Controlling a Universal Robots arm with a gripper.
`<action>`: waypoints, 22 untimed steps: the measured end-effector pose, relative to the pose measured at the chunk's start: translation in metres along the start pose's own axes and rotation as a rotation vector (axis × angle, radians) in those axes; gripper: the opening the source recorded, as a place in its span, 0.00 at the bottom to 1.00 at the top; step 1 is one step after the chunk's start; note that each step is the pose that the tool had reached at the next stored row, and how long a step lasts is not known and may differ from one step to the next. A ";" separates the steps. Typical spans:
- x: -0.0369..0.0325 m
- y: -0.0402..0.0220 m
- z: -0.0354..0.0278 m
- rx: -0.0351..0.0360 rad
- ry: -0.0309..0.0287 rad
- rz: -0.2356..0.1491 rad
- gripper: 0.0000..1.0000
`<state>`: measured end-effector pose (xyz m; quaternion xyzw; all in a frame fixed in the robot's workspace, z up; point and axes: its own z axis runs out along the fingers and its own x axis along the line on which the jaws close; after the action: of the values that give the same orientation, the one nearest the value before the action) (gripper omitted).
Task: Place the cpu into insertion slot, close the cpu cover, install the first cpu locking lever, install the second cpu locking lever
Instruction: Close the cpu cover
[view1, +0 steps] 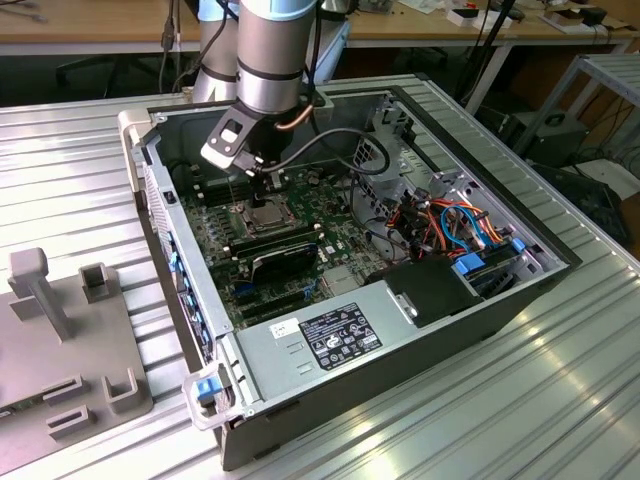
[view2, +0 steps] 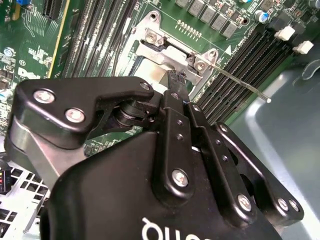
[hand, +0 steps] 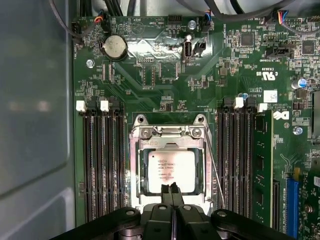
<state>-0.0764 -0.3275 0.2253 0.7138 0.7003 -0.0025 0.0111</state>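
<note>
The cpu (hand: 170, 167), a flat square chip with a silver-tan top, lies in the insertion slot (hand: 145, 172), whose dark rim shows around it. The cpu cover (hand: 141, 150), a silver frame, lies down around the chip. My gripper (hand: 172, 191) is shut with nothing between its fingers, and its tips sit at the chip's edge nearest the wrist. A thin locking lever (hand: 212, 170) runs along one side of the socket. In the second wrist view the gripper (view2: 175, 80) points at the socket frame and the lever (view2: 240, 82) sticks out free. The exterior view shows the gripper (view1: 262, 190) just over the cpu (view1: 268, 215).
Long black memory slots (hand: 102, 165) flank the socket on both sides. A coin battery (hand: 114, 46) sits farther up the board. The open case holds a power supply (view1: 340, 335) and coloured cables (view1: 460, 225). A grey fixture (view1: 60, 340) stands on the table at the exterior view's left.
</note>
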 end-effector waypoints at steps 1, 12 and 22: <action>0.0000 0.0000 0.0000 0.0000 0.0000 0.000 0.11; 0.0000 -0.0020 0.0000 -0.0001 0.0001 0.000 0.11; 0.0001 -0.0105 0.0178 0.0009 0.0001 0.000 0.11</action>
<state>-0.0866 -0.3275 0.2073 0.7138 0.7003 -0.0027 0.0107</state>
